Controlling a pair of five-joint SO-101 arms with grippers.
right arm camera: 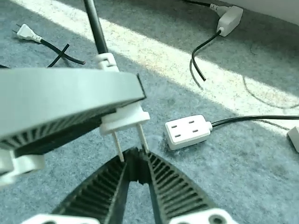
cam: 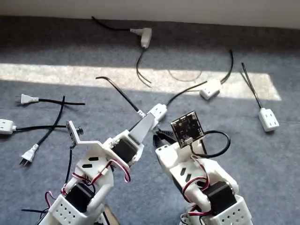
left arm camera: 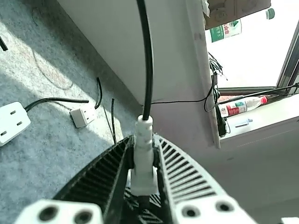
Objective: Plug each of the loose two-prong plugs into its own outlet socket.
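Left gripper [left arm camera: 145, 140] clamped on white two-prong plug [right arm camera: 124, 119] above carpet [cam: 243, 159] middle, prongs [right arm camera: 142, 137] bared; likely light, rigid, slick plastic with stiff cord [left arm camera: 148, 60], best held by body, never prongs.

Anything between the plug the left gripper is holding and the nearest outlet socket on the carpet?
Yes. The right gripper, fingers closed, sits right at the prongs of the plug in the left gripper, touching or nearly so. Beyond it, only bare carpet lies before the outlet socket.
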